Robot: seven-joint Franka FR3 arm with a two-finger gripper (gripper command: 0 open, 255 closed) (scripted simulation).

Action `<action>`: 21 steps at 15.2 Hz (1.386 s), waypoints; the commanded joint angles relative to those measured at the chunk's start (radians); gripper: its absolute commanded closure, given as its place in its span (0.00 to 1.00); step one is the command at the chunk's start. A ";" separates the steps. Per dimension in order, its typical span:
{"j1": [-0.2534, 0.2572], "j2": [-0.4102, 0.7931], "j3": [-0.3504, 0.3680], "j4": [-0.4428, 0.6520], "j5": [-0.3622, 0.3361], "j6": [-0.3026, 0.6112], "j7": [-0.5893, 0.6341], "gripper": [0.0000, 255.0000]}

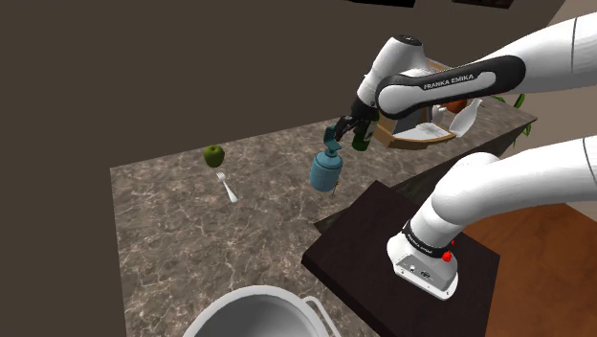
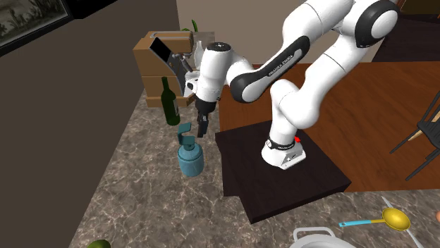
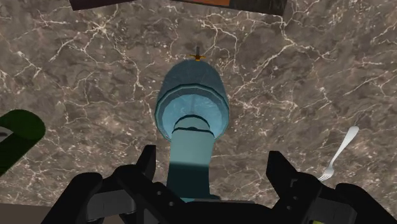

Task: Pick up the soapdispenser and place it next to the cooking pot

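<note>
A teal soap dispenser (image 1: pixel 325 170) stands upright on the brown marble counter (image 1: pixel 191 220), also seen from the side (image 2: pixel 190 156). My black gripper (image 1: pixel 337 131) hangs just above it, open, with its fingers on either side of the pump head. In the wrist view the dispenser (image 3: pixel 191 105) lies straight below and its pump reaches up between the fingertips (image 3: pixel 147 167) without touching them; the gripper (image 3: pixel 213 160) holds nothing. The grey cooking pot (image 1: pixel 258 311) shows at the shoulder view's lower edge, well away from the dispenser, and its rim (image 2: pixel 321 238) shows at the second exterior view's lower edge.
A dark green bottle (image 2: pixel 169 106) stands close behind the dispenser, by a wooden shelf unit. A green apple (image 1: pixel 213 155) and a fork (image 1: pixel 227 187) lie further along the counter. A yellow spoon (image 2: pixel 384 220) lies near the pot. The dark stand (image 1: pixel 383 249) borders the counter.
</note>
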 commanded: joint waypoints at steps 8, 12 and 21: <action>-0.050 0.240 0.000 -0.057 -0.046 0.349 0.031 0.00; -0.054 0.296 0.002 -0.056 -0.051 0.404 0.035 0.00; -0.054 0.296 0.002 -0.056 -0.051 0.404 0.035 1.00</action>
